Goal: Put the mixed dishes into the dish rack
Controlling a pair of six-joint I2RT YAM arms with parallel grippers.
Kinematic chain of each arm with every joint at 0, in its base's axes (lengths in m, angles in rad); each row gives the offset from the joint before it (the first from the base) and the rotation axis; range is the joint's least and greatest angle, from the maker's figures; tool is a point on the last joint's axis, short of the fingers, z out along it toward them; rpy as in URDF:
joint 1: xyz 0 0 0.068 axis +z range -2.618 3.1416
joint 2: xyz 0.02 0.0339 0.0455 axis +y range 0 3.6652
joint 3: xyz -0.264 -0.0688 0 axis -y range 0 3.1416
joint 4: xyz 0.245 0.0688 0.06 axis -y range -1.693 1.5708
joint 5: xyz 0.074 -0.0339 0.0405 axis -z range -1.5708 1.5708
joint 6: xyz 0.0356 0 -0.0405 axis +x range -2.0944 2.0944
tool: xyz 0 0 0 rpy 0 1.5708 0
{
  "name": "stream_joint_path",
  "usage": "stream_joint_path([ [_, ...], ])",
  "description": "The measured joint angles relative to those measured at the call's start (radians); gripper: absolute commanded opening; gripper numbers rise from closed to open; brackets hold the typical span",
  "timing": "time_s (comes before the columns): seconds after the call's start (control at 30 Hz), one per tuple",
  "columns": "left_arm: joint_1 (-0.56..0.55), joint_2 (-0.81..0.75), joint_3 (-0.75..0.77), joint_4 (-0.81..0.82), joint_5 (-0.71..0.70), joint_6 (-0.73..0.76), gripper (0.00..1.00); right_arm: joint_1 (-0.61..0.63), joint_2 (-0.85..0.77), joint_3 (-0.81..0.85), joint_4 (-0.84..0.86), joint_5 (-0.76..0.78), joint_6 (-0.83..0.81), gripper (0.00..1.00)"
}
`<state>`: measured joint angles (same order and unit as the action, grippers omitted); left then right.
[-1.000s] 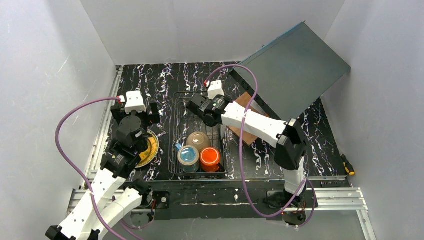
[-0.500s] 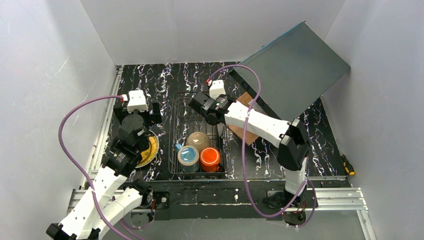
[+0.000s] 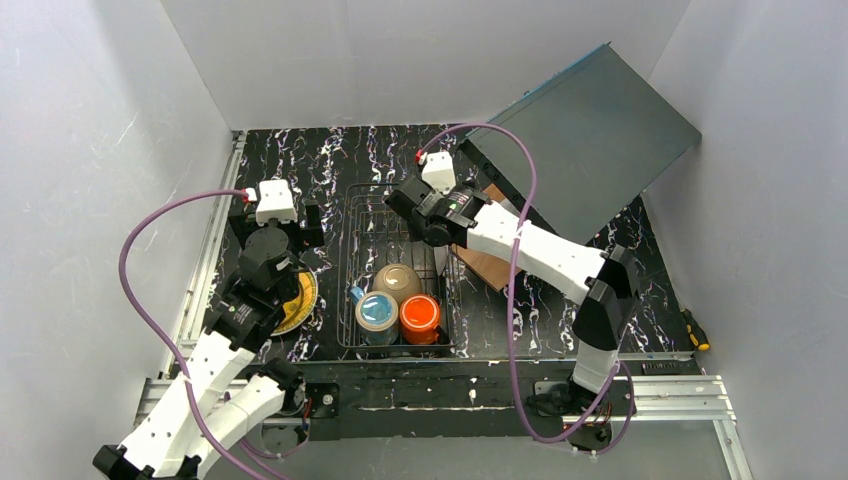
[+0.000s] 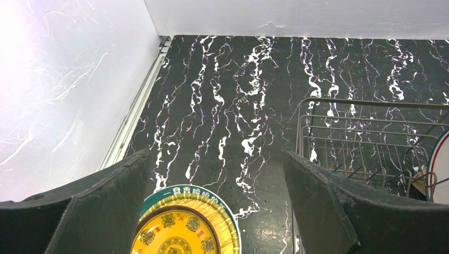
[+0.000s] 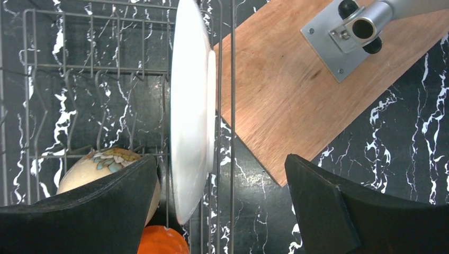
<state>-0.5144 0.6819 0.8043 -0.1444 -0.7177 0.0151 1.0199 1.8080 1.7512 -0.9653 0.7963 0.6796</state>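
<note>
The dish rack (image 3: 395, 262) stands mid-table and holds the white-and-tan bowl (image 3: 397, 280), the blue mug (image 3: 377, 312) and the orange mug (image 3: 420, 313). In the right wrist view the white plate (image 5: 190, 106) stands on edge along the rack's right side. My right gripper (image 5: 221, 159) is open around it, its left finger close to the plate and its right finger well clear. The yellow plate (image 4: 185, 227) lies flat on the table left of the rack. Above its far edge my left gripper (image 4: 217, 154) stands open, holding nothing.
A brown wooden board (image 5: 296, 95) lies right of the rack, and a metal foot (image 5: 349, 32) of the large grey slanted panel (image 3: 590, 130) rests on it. White walls enclose the table on three sides. A metal rail (image 4: 135, 111) runs along the left edge.
My right gripper has opened from shut and let go of the white plate, which now stands in the rack. The right arm shifted only a little. The left arm barely moved.
</note>
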Motion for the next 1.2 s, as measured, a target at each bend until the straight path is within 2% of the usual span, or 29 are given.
stream_joint_path([
  [0.47,0.000,0.020,0.000,-0.004,0.001,-0.003,0.95,0.038,-0.072,-0.024,0.064,-0.087,-0.110,0.98],
  [0.77,0.000,0.067,0.001,-0.040,0.000,-0.067,0.96,0.068,-0.323,-0.181,0.222,-0.204,-0.191,0.98],
  [0.97,0.000,0.102,0.039,-0.242,-0.022,-0.289,0.97,0.068,-0.438,-0.304,0.312,-0.258,-0.210,0.98],
  [1.2,0.000,0.082,0.040,-0.634,-0.026,-0.652,0.96,0.068,-0.529,-0.456,0.367,-0.294,-0.221,0.98],
])
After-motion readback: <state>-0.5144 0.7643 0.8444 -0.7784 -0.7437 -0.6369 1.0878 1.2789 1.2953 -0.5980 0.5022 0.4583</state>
